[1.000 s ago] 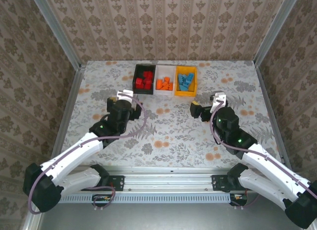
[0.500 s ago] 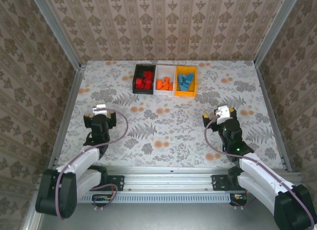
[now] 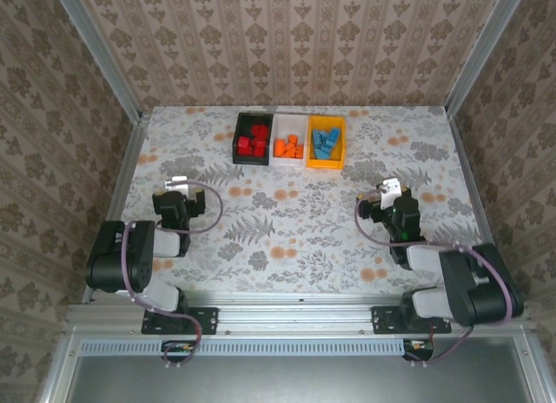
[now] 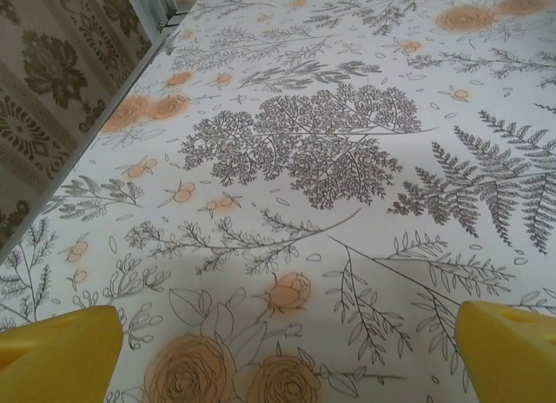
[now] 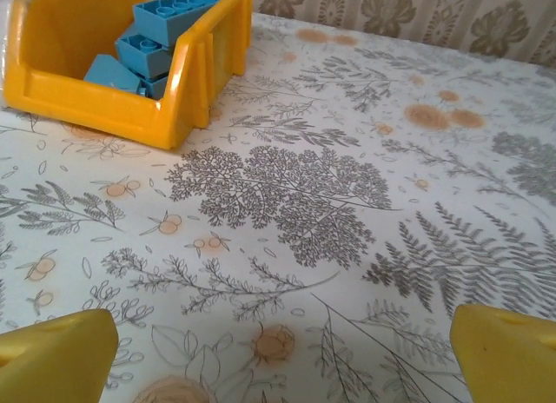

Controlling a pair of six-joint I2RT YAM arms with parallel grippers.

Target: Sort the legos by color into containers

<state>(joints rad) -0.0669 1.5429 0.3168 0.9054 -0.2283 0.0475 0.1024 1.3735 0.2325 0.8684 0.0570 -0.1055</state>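
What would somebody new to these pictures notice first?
The colour-sorted row at the far middle of the flowered table: the black bin holds red bricks, the white bin orange bricks, the orange-yellow bin blue bricks. Nearer, the left gripper and right gripper hang open and empty, low over the tabletop, one toward each side.

The top external camera looks steeply down from above and behind the arm bases, far enough to take in the whole table [image 3: 295,221]. Each wrist camera skims the tabletop from low and close. The left faces along the left wall [image 4: 52,90], the right toward the orange-yellow bin [image 5: 95,116] — also seen from overhead.
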